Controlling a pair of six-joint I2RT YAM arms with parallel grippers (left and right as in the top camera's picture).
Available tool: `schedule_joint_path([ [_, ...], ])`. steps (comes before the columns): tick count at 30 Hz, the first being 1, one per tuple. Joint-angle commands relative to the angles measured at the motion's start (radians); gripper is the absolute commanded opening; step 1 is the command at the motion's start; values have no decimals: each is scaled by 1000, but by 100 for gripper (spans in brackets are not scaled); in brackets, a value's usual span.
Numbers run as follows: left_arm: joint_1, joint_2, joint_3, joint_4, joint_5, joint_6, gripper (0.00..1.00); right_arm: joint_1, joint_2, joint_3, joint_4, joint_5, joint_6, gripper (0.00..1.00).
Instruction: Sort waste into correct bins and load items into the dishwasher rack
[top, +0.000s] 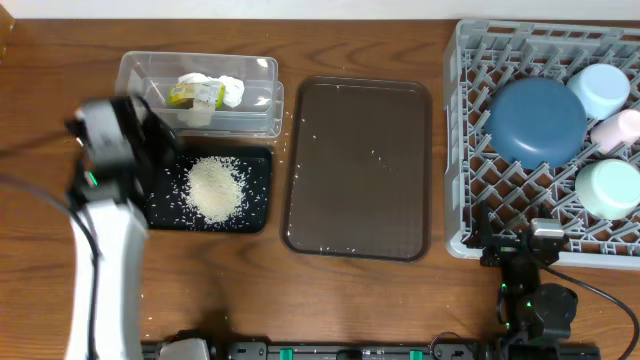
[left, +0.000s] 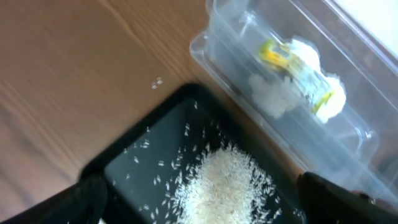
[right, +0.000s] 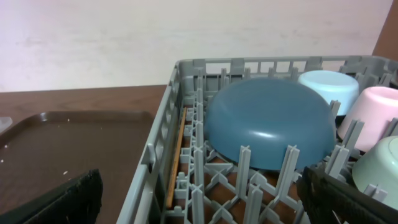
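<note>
- Heap of rice (top: 213, 188) piled mid-way along the black tray (top: 258, 215), roughly round, so no long axis to line up with; long side of the tray itself running left–right from overhead.
- Just beyond the tray's far edge, the clear tub (top: 265, 68), with the tissue (top: 228, 90) and wrapper (top: 190, 95) inside.
- Above the tray's left end, the left gripper (top: 160, 140), fingers spread wide and holding nothing; heap straight ahead between them in the wrist view.
- Much nearer to the heap than the right gripper (top: 515, 240), which sits at the near wall of the dishwasher rack (top: 460, 150), likewise spread and empty.
- Inside the rack: dark blue bowl (top: 535, 120), light blue bowl (top: 600, 88), pink cup (top: 620, 128), mint-green bowl (top: 608, 188).
- Between the arms, the brown serving tray (top: 360, 170), flecked with loose grains; possibly a few on the table too, though too small to be sure.
- By this layout, any remaining rice work better suited to the left arm.
</note>
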Motion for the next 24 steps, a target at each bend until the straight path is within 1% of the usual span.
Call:
schedule_joint_path([
  [1,-18,-165,-261,153,39,32,100,-5,-7,-1,-3,-4,-12,99],
  [3,-18,-265,-412,313,82,33,100,-5,-7,-1,-3,-4,-12,99],
  [7,-18,-478,-715,668,175,109,100,-5,-7,-1,-3,-4,-12,99],
  [9,-18,-567,-821,768,182,129,100,-5,-7,-1,-3,-4,-12,99],
  [11,-18,-661,-912,826,183,129,100,-5,-7,-1,-3,-4,-12,99],
  [12,-18,-707,-949,842,186,129,100,-5,-7,-1,-3,-4,-12,99],
  [13,-19,-743,-949,798,195,129,100,-5,-7,-1,-3,-4,-12,99],
  [15,-23,-795,-950,766,200,129,100,-5,-7,-1,-3,-4,-12,99],
  [18,-34,-834,-950,752,201,152,100,-5,-7,-1,-3,-4,-12,99],
  [20,-54,-849,-950,704,200,171,100,-5,-7,-1,-3,-4,-12,99],
  [24,-108,-898,-950,564,200,292,100,-5,-7,-1,-3,-4,-12,99],
])
